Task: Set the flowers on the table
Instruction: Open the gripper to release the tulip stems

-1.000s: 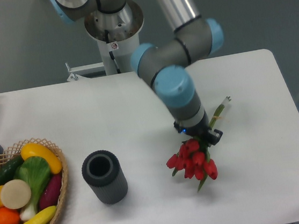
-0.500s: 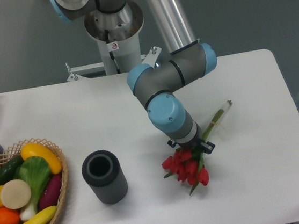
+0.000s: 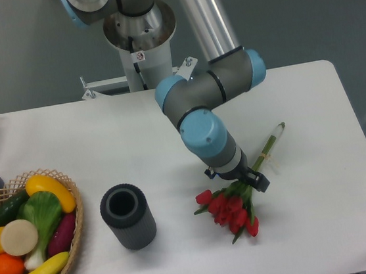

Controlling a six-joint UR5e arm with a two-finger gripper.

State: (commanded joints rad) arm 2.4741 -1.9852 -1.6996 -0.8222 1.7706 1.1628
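Tulips are lying on the white table (image 3: pixel 310 96) right now, the flowers (image 3: pixel 229 209) sitting at about four o'clock from the table's middle, heads pointing toward seven o'clock and the tied stems running up toward one o'clock. The gripper (image 3: pixel 244 183) is letting go of the bunch just above the red buds, where the leaves begin, with the arm's wrist leaning down over it. The buds are touching the surface; the stem tips look close to the tabletop too.

Off at nine o'clock from the bunch, the dark vase (image 3: pixel 128 216) is standing upright and well apart, and the basket (image 3: pixel 75 238) of fruit and vegetables is sitting at the far left edge, so nothing is crowding the drop.

My read: the step in hand is the set-down. Doing it well means parting the fingers fully and lifting straight up so no leaf is snagging and dragging the flowers along.
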